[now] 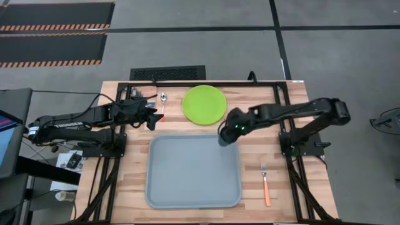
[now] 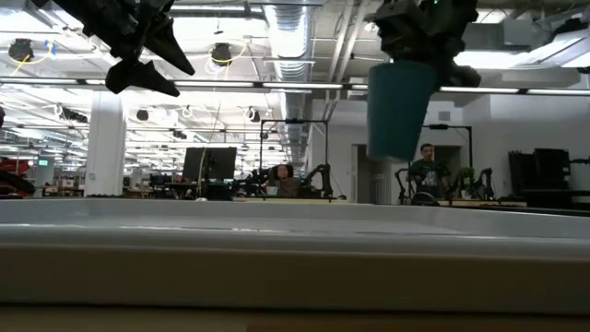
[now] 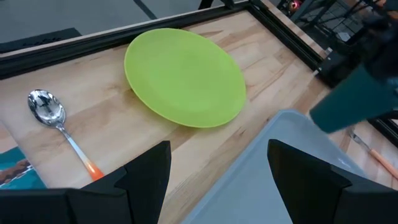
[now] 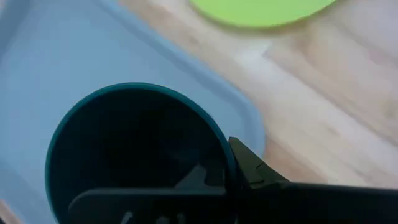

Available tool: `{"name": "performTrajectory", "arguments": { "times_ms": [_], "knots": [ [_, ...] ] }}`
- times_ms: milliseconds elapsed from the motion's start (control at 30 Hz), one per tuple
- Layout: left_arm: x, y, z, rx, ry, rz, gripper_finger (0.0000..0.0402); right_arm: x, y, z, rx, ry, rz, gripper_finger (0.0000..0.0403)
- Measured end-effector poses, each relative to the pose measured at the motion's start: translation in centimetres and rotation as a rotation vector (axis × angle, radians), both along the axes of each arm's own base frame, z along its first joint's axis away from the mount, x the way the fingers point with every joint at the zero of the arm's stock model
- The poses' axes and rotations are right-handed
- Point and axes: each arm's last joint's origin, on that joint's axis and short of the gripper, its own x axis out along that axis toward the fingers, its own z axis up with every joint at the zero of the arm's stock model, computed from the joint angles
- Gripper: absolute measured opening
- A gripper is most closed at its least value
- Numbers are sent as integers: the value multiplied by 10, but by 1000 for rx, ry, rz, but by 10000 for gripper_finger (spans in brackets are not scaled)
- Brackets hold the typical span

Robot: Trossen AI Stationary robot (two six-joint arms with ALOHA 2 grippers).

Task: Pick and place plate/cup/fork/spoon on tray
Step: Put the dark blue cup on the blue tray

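Note:
The lime-green plate (image 1: 204,104) lies flat on the table beyond the tray (image 1: 194,187). It also shows in the left wrist view (image 3: 185,74). The spoon (image 1: 163,100) lies left of the plate, its bowl toward the far edge. The fork (image 1: 265,181) lies right of the tray. My right gripper (image 1: 227,131) is shut on the dark teal cup (image 2: 401,106) above the tray's far right corner. My left gripper (image 1: 150,116) is open and empty, above the table near the spoon's handle. My right gripper holds the cup by its wall at the rim (image 4: 225,152), with one finger (image 4: 252,167) outside and the other apparently inside. The fingers come from above. The cup hangs about upright below them, mouth up, lifted clear above the tray (image 2: 295,231).
A small picture booklet (image 3: 18,171) lies beside the spoon's handle (image 3: 90,167), under my left gripper. A black frame (image 1: 206,83) runs along the table's far and side edges. People and other machines show in the room behind the table (image 2: 426,171).

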Motion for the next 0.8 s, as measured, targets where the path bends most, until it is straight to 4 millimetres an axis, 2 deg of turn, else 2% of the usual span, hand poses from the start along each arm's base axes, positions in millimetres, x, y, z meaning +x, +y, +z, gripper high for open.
{"name": "performTrajectory", "arguments": {
  "times_ms": [200, 467, 800],
  "knots": [
    [0, 0, 0, 0, 0, 0, 254, 16, 13, -28, -1, 104, 17, 11],
    [0, 0, 0, -1, 0, 1, 254, 30, 12, -54, -35, 183, 3, 11],
    [0, 0, 0, 0, 0, 1, 254, 35, 2, -57, -42, 169, -1, 11]
  ]
}}
